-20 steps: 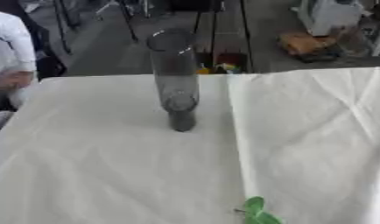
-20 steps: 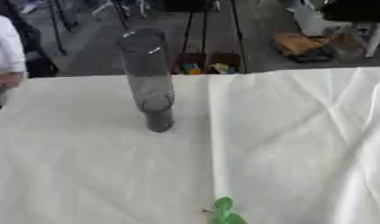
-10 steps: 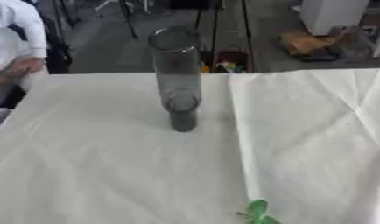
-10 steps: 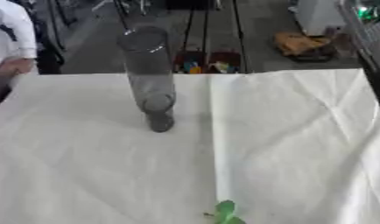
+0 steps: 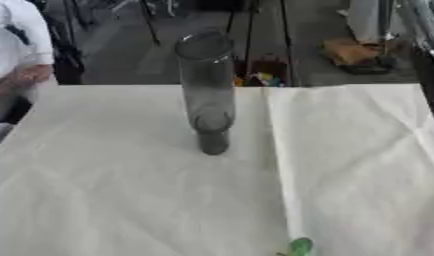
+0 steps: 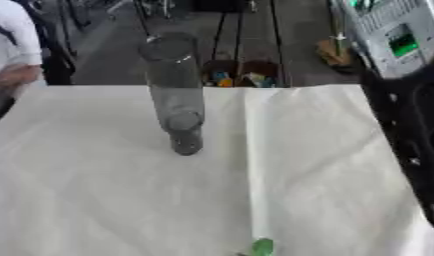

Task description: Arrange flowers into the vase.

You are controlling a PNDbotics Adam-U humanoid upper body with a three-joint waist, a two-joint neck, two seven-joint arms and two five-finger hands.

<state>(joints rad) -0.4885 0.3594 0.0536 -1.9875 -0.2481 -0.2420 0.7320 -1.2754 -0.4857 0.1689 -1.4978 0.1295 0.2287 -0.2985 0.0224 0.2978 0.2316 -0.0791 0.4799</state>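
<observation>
At the near edge I saw only a green leaf tip [image 5: 299, 246] on the white-covered surface [image 5: 124, 200]; beyond it the tall smoky vase [image 5: 206, 90] stood upright and empty. My right arm [image 6: 413, 150] showed at the right edge, its hand partly in view and my left hand out of view, so I couldn't tell their fingers. I judged the task barely begun: next, grasp a stem.

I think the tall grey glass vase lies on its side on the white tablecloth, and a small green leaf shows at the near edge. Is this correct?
Not quite. The vase stands upright on the white tablecloth, as the left eye view shows; it does not lie on its side. The rest holds: a small green leaf shows at the near edge.
</observation>
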